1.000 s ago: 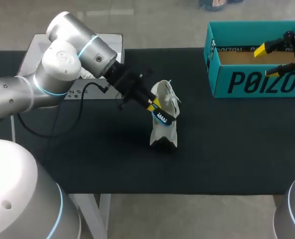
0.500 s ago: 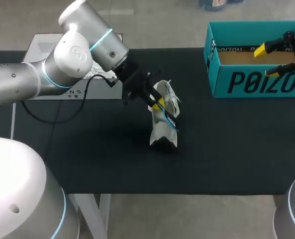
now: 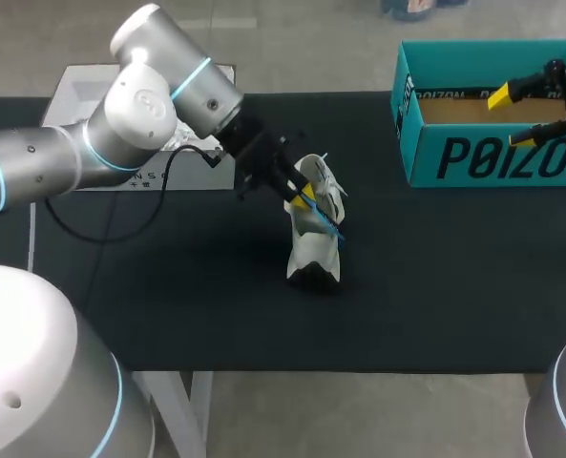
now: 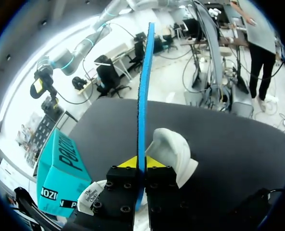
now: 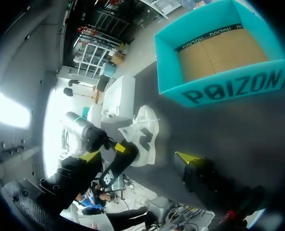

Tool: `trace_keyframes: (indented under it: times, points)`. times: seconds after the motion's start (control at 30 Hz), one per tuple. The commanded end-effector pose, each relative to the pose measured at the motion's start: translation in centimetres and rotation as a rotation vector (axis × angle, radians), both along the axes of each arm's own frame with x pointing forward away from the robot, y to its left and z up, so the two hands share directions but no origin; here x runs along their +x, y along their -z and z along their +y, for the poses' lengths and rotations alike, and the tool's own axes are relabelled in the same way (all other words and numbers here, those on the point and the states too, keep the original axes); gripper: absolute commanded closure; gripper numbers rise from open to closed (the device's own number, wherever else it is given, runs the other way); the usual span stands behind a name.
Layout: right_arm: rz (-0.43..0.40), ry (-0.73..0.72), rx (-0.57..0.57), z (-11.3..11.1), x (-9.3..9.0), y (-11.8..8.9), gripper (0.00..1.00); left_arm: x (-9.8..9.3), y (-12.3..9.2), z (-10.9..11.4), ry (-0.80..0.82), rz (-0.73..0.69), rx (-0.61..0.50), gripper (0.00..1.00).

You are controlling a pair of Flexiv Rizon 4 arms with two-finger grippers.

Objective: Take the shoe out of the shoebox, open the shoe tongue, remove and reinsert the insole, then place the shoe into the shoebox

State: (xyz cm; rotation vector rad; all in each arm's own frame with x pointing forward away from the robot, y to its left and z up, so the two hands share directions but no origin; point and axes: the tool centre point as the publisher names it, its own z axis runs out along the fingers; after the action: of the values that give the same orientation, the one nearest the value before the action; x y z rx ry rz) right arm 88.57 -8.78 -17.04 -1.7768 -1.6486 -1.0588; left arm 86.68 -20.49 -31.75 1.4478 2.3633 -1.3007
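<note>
A white shoe [image 3: 315,254] sits on the black table [image 3: 216,296], near its middle. My left gripper [image 3: 304,198] is shut on a blue insole [image 3: 328,225] right at the shoe's opening. In the left wrist view the insole [image 4: 143,96] runs edge-on out from between the yellow tips of the left gripper [image 4: 140,162], with the shoe [image 4: 173,150] just beyond. The teal shoebox [image 3: 473,157] sits at the back right, and my right gripper [image 3: 512,116] hangs open above its empty inside. From the right wrist, its own gripper [image 5: 138,157] looks over the shoebox [image 5: 229,86] and the shoe [image 5: 146,134].
A white box stands at the table's back left, partly under my left arm. A black cable [image 3: 101,250] loops down from that arm onto the table. Bare tabletop stretches between the shoe and the shoebox.
My left arm swung its elbow up and to the right, and the insole turned and tipped down along the shoe's opening. The right arm has stayed still.
</note>
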Motion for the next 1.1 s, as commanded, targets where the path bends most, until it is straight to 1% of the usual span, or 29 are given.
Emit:
trace_keyframes:
  times: [0.03, 0.23, 0.47, 0.6, 0.77, 0.8, 0.83, 0.87, 0.93, 0.97, 1.1]
  points:
    - [0.001, 0.001, -0.003, 0.0, 0.0, 0.0, 0.00, 1.0, 1.0, -0.5, 0.001, 0.013, 0.013, 1.00]
    - [0.001, 0.001, -0.003, 0.0, 0.0, 0.0, 0.00, 2.1, 1.7, -0.3, -0.032, 0.012, 0.030, 1.00]
    - [0.001, 0.001, -0.003, 0.0, 0.0, 0.0, 0.00, 3.0, 3.0, 0.1, -0.095, -0.034, 0.060, 1.00]
    - [0.001, 0.001, -0.003, 0.0, 0.0, 0.0, 0.00, 2.7, 3.5, 0.2, -0.099, -0.036, 0.058, 1.00]
    - [0.001, 0.001, -0.003, 0.0, 0.0, 0.0, 0.00, 1.6, 2.7, 0.2, -0.068, -0.015, -0.014, 1.00]
    - [0.001, 0.001, -0.003, 0.0, 0.0, 0.0, 0.00, 1.5, 2.6, 0.2, -0.066, -0.012, -0.023, 0.93]
    - [0.001, 0.001, -0.003, 0.0, 0.0, 0.0, 0.00, 1.3, 2.5, 0.2, -0.057, -0.004, -0.033, 0.64]
    - [0.001, 0.001, -0.003, 0.0, 0.0, 0.0, 0.00, 1.2, 2.4, 0.2, -0.058, -0.006, -0.042, 0.59]
    - [0.001, 0.001, -0.003, 0.0, 0.0, 0.0, 0.00, 0.9, 2.2, 0.2, -0.052, -0.002, -0.057, 0.58]
    - [0.001, 0.001, -0.003, 0.0, 0.0, 0.0, 0.00, 0.7, 2.0, 0.2, -0.047, 0.001, -0.068, 0.60]
    - [0.001, 0.001, -0.003, 0.0, 0.0, 0.0, 0.00, 0.1, 1.5, 0.1, -0.036, -0.008, -0.062, 0.59]
